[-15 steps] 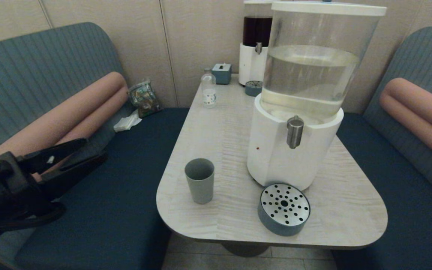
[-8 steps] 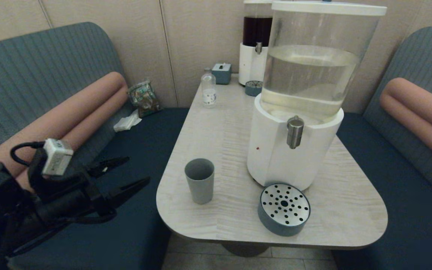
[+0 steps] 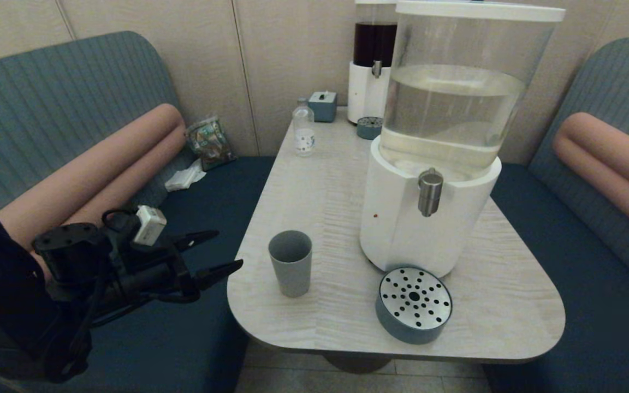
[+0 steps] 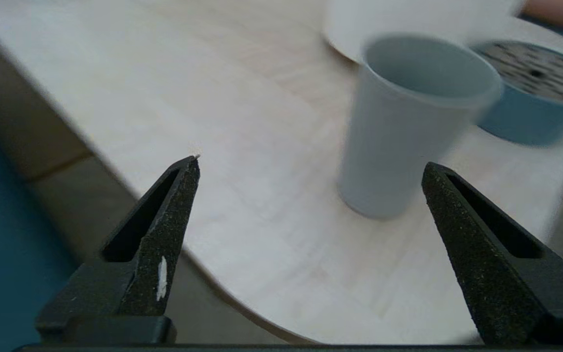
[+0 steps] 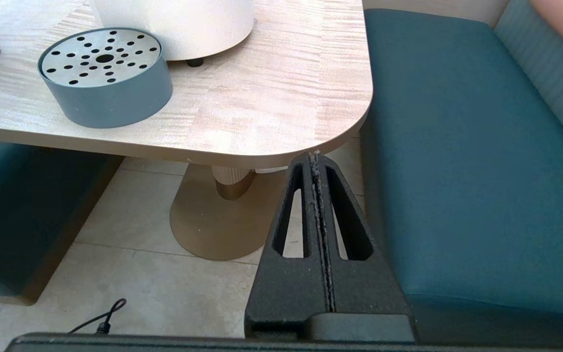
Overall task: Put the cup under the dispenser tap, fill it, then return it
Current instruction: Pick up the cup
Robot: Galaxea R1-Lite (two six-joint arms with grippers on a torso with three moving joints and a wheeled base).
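The grey-blue cup [image 3: 291, 262] stands upright and empty on the table's near left part, apart from the dispenser. My left gripper [image 3: 229, 250] hovers open at the table's left edge, a short way left of the cup [image 4: 406, 122], nothing between its fingers [image 4: 174, 205]. The brushed-metal dispenser tap [image 3: 429, 191] juts from the white base of the big dispenser [image 3: 434, 142] with pale liquid. A round grey drip tray [image 3: 413, 303] with a perforated metal top sits below the tap. My right gripper [image 5: 315, 159] is shut, parked low beside the table's right front corner, outside the head view.
A small clear bottle [image 3: 303, 131], a small blue box [image 3: 322, 105] and a dark-liquid dispenser [image 3: 372, 65] with its own small tray stand at the table's far end. Blue bench seats flank the table [image 3: 314, 180]; a snack bag [image 3: 209, 142] lies on the left bench.
My left arm has swung in from the far left toward the table, its open fingers now reaching the table's left edge near the cup. The cup has not moved.
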